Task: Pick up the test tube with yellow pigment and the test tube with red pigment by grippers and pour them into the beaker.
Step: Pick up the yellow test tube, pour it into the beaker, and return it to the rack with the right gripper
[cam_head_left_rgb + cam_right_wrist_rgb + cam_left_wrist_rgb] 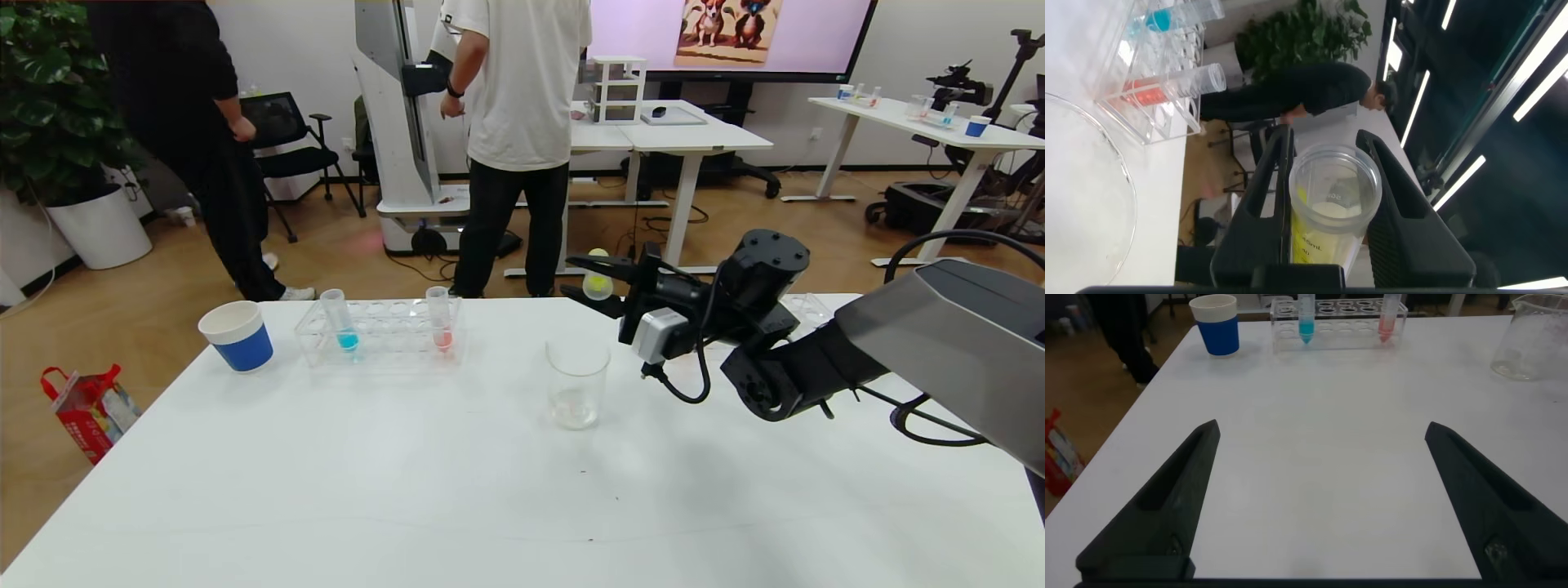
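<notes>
My right gripper (576,278) is shut on the test tube with yellow pigment (598,282) and holds it in the air just behind and above the beaker (577,384). In the right wrist view the tube (1331,208) sits between the fingers (1259,196), its open mouth toward the camera, with the beaker (1078,188) beside it. The test tube with red pigment (441,320) stands in the clear rack (380,333). My left gripper (1323,429) is open and empty over the bare near part of the table; it is out of the head view.
A tube with turquoise-blue liquid (340,320) stands in the rack's left end. A blue-and-white paper cup (237,336) stands left of the rack. Two people stand beyond the table's far edge. The left wrist view shows the cup (1217,324), rack (1339,327) and beaker (1535,335).
</notes>
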{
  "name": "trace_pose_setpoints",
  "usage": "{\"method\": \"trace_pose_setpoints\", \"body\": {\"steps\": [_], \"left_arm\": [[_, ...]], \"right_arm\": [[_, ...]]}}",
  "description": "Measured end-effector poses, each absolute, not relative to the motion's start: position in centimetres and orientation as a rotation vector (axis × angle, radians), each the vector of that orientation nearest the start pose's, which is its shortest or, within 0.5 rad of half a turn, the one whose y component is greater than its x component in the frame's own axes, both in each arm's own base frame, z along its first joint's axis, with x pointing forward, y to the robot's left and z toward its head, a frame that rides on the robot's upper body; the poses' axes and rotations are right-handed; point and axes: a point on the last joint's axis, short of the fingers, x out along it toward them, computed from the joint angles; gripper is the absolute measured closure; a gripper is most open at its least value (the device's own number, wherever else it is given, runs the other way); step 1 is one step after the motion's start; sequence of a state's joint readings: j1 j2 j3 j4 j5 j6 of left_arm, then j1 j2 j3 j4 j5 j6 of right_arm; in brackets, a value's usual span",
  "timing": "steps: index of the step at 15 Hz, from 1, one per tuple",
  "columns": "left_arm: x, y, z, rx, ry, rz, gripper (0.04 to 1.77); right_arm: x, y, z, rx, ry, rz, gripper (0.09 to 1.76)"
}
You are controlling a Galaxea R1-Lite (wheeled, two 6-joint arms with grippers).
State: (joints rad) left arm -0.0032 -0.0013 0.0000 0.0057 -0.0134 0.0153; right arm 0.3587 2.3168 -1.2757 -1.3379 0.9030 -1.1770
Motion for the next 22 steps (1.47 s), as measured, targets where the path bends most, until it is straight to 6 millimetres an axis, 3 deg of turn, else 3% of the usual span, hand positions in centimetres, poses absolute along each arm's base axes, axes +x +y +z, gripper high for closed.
{"method": "trace_pose_setpoints", "body": {"steps": [22], "left_arm": [[-2.3, 0.0, 7.5, 0.015, 0.005, -0.017, 0.06]], "right_arm": [[42.8, 16.9, 11.4, -1.367, -1.144, 0.768, 1.33]]}}
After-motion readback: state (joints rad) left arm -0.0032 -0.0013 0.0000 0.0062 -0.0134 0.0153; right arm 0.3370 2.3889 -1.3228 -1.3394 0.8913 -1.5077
